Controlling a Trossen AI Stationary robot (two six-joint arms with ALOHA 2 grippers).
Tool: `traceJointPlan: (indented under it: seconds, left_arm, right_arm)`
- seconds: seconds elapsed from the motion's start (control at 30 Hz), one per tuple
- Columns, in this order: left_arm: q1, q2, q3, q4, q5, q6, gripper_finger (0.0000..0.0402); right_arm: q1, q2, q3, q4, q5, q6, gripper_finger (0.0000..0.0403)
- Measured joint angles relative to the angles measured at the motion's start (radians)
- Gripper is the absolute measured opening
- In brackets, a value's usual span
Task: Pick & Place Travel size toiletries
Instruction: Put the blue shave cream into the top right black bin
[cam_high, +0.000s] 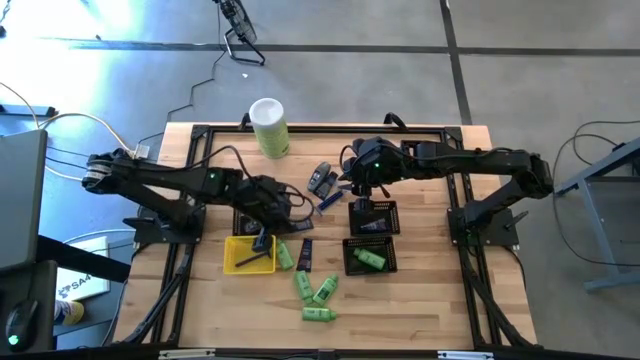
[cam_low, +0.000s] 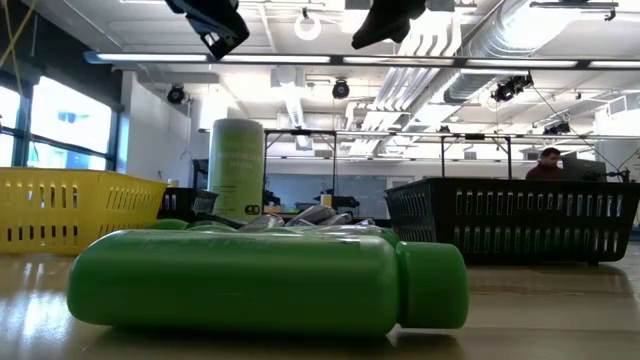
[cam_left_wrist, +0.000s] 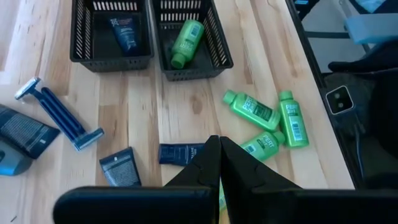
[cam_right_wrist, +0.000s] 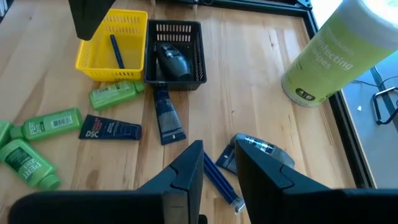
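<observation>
Several small green bottles (cam_high: 303, 285) lie on their sides on the wood near the front edge, seen also in the left wrist view (cam_left_wrist: 252, 111). Another green bottle (cam_left_wrist: 186, 40) lies in a black basket (cam_high: 370, 255), and a dark tube (cam_left_wrist: 124, 32) in the basket beside it (cam_high: 372, 215). Two dark tubes (cam_right_wrist: 111, 129) (cam_right_wrist: 166, 115) lie flat on the table. My left gripper (cam_high: 262, 240) (cam_left_wrist: 219, 140) hangs shut and empty above the yellow tray (cam_high: 248, 255). My right gripper (cam_high: 355, 188) (cam_right_wrist: 219, 163) hovers open and empty over blue razors (cam_right_wrist: 221, 180).
A tall pale-green canister (cam_high: 269, 125) stands at the far edge. A grey packet (cam_right_wrist: 258, 149) lies by the razors. The yellow tray holds a blue stick (cam_right_wrist: 117, 50); a third black basket (cam_right_wrist: 176, 53) beside it holds a dark item. Bare wood lies at the front left.
</observation>
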Motion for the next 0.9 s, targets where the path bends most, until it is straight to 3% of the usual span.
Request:
traceJointPlan:
  seconds: [0.3,0.43,0.73,0.9]
  left_arm:
    - [0.0,0.0,0.0,0.017,0.0,-0.003,0.0]
    - [0.0,0.0,0.0,0.107,-0.001,0.005,0.0]
    - [0.0,0.0,0.0,0.171,-0.091,0.083,0.0]
    - [0.0,-0.002,-0.006,0.145,-0.129,0.12,0.0]
  right_arm:
    - [0.0,0.0,0.0,0.0,0.0,0.031,0.0085]
    - [0.0,0.0,0.0,0.007,-0.017,0.033,0.0085]
    - [-0.004,0.0,0.0,-0.01,-0.056,0.083,0.0085]
    - [-0.01,0.0,0.0,-0.028,-0.178,0.065,0.0085]
